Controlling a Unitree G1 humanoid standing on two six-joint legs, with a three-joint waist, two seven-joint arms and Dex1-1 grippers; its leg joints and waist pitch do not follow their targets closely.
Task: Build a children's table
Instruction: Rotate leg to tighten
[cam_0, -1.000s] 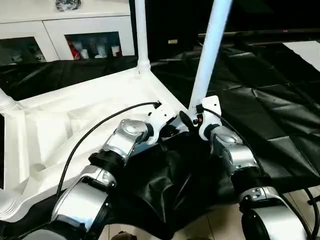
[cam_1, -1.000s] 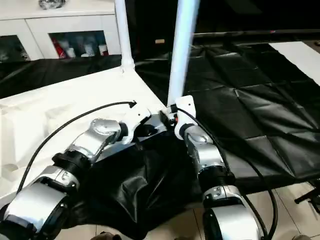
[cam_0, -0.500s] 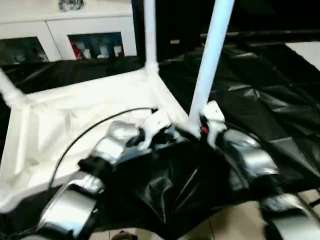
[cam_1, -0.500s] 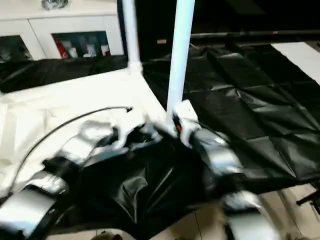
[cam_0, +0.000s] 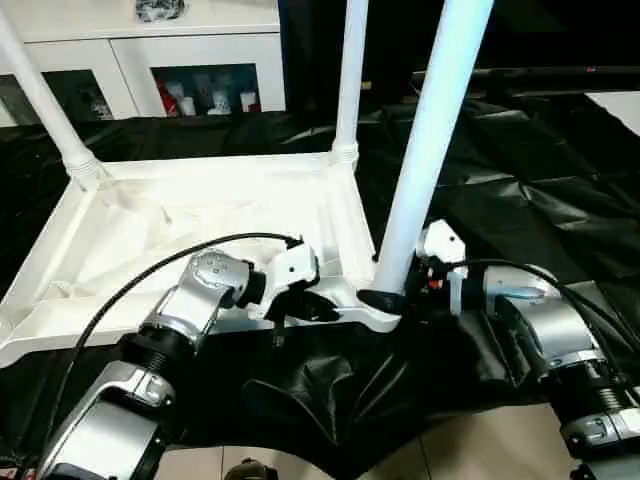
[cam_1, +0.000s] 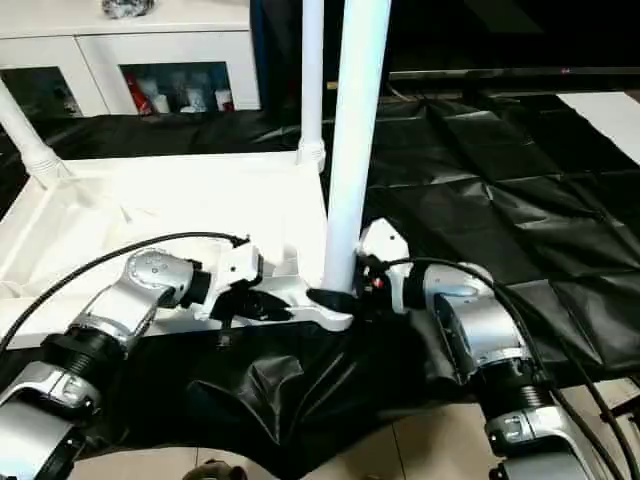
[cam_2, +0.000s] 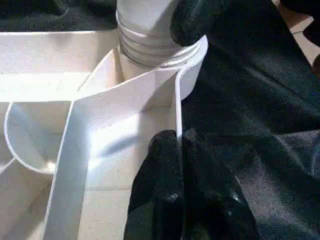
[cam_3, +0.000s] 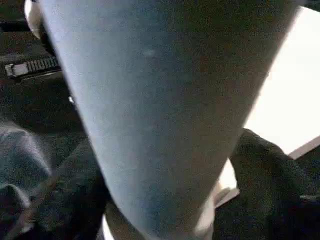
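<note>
The white tabletop (cam_0: 200, 215) lies upside down on the black cloth, ribbed underside up. Three white legs stand in its corner sockets: one at the far left (cam_0: 45, 105), one at the far right (cam_0: 350, 80), and one at the near right (cam_0: 432, 150). My left gripper (cam_0: 310, 305) is shut on the tabletop's near rim beside the near-right corner. In the left wrist view its fingers (cam_2: 165, 165) pinch that thin wall (cam_2: 176, 112). My right gripper (cam_0: 385, 298) is shut on the base of the near-right leg (cam_3: 165, 115), just above the socket (cam_2: 150, 45).
A white glass-door cabinet (cam_0: 200, 60) stands behind the tabletop. The black cloth (cam_0: 520, 170) spreads far to the right and hangs in folds over the near edge, with tiled floor (cam_0: 480, 450) below. A black cable (cam_0: 130, 290) loops over my left forearm.
The tabletop and its legs have swung round, so its far side has moved right and it lies squarer to me. Both grippers kept their holds and moved with it.
</note>
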